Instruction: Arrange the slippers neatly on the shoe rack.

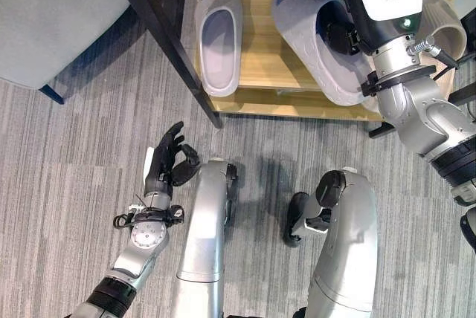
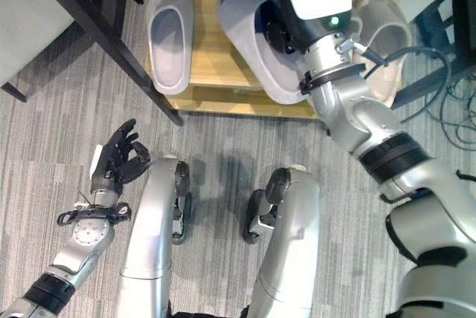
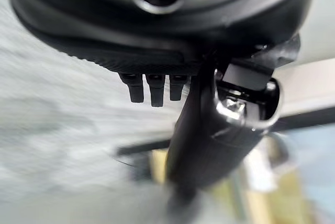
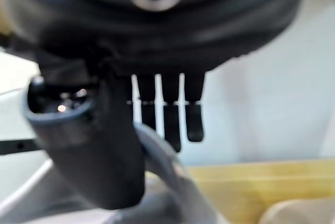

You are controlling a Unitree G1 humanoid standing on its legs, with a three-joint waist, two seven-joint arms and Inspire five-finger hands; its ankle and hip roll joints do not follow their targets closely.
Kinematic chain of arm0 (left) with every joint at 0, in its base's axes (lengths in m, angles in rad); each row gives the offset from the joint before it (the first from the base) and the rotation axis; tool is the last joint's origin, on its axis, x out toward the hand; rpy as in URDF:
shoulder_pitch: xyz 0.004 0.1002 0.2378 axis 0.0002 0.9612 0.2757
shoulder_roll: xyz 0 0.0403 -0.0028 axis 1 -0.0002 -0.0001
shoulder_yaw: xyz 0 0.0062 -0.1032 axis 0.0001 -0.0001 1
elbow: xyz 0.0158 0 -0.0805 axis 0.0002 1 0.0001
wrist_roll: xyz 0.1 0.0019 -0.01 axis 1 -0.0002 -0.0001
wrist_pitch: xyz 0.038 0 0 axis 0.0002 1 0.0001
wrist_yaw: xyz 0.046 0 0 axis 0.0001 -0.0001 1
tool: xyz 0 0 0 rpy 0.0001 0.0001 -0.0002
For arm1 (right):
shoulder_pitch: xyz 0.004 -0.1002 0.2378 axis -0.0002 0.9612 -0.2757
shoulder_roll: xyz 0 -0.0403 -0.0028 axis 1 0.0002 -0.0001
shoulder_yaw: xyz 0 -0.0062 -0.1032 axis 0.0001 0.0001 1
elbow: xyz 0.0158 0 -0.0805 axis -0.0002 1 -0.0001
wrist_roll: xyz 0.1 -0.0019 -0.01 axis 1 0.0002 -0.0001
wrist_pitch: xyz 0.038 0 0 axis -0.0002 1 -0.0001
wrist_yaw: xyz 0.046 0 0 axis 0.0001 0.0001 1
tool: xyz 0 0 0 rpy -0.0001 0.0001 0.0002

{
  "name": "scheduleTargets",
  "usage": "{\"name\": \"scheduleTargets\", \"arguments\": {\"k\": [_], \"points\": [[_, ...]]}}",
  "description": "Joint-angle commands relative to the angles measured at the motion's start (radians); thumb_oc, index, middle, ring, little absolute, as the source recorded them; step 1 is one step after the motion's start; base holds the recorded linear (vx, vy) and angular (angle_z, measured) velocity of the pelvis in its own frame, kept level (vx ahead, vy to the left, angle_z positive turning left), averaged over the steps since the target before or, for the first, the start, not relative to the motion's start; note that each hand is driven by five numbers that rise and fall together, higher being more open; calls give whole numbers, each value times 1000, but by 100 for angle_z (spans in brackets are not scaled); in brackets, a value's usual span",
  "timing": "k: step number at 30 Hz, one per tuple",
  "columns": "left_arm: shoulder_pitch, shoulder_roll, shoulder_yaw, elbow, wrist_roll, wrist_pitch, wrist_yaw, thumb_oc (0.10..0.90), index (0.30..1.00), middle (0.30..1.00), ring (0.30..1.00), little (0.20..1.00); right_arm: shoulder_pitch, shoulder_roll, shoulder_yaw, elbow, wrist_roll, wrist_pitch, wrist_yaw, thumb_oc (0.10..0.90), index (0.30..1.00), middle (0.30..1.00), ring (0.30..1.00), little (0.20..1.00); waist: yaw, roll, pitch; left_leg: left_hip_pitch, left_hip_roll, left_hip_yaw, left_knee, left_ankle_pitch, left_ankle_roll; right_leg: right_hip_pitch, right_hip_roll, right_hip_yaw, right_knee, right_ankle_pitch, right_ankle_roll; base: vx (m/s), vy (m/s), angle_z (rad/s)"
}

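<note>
On the wooden shoe rack (image 1: 260,80) one grey slipper (image 1: 219,36) already lies straight, while the right hand (image 1: 338,36) holds the slanted second slipper (image 1: 312,36) between thumb and fingers, still needing alignment, and the left hand (image 1: 167,158) hangs relaxed, holding nothing.

Beige slipper (image 1: 446,24) partly behind right arm
</note>
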Motion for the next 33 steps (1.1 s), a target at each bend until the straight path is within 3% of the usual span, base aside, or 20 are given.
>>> {"name": "scheduleTargets", "arguments": {"k": [1, 15, 16, 17, 18, 23, 33], "points": [[135, 33, -52, -64, 24, -28, 5, 800, 900, 900, 900, 900, -196, 2, -38, 31, 10, 11, -60, 400, 300, 300, 300, 300, 65, -5, -3, -13, -4, -21, 33, -157, 19, 53, -6, 59, 78, -175, -9, 0, 0, 0], [99, 55, -75, -58, -2, -55, 8, 800, 900, 900, 900, 900, -355, 160, 108, 416, 85, 31, -39, 400, 300, 300, 300, 300, 100, -1, -3, -13, 1, 1, 29, -153, 4, 53, -34, 82, 110, -172, -9, -11, 10, 7], [93, 56, -78, -62, -5, -57, 8, 800, 900, 900, 900, 900, -366, 169, 125, 432, 83, 31, -36, 463, 394, 394, 394, 394, 102, -1, -3, -13, 2, 1, 27, -153, 3, 53, -35, 82, 111, -171, -10, 0, 0, 0], [91, 58, -80, -68, -6, -58, 7, 800, 900, 900, 900, 900, -368, 177, 133, 448, 83, 32, -32, 678, 716, 716, 716, 716, 105, -2, -3, -13, 1, 1, 27, -153, 3, 53, -36, 84, 113, -171, -11, 0, 0, 0], [89, 58, -82, -71, -8, -60, 5, 800, 900, 900, 900, 900, -376, 184, 144, 469, 78, 34, -30, 800, 900, 900, 900, 900, 107, -2, -3, -13, 0, 2, 26, -154, 2, 53, -37, 85, 114, -173, -11, 0, 0, 0], [67, 49, -89, -61, -4, -53, 2, 800, 900, 900, 900, 900, -403, 208, 178, 484, 80, 25, -14, 800, 900, 900, 900, 900, 94, -14, -3, -13, 5, 16, 25, -154, -5, 53, -39, 97, 125, -174, -12, 6, -21, 5], [102, 66, -32, -61, -10, -34, -3, 800, 900, 900, 900, 900, -414, 121, 204, 313, 83, 9, 54, 800, 900, 900, 900, 900, 69, -6, -3, -13, 9, 4, 45, -154, -10, 53, -30, 101, 145, -187, -12, 6, -9, 3]]}}
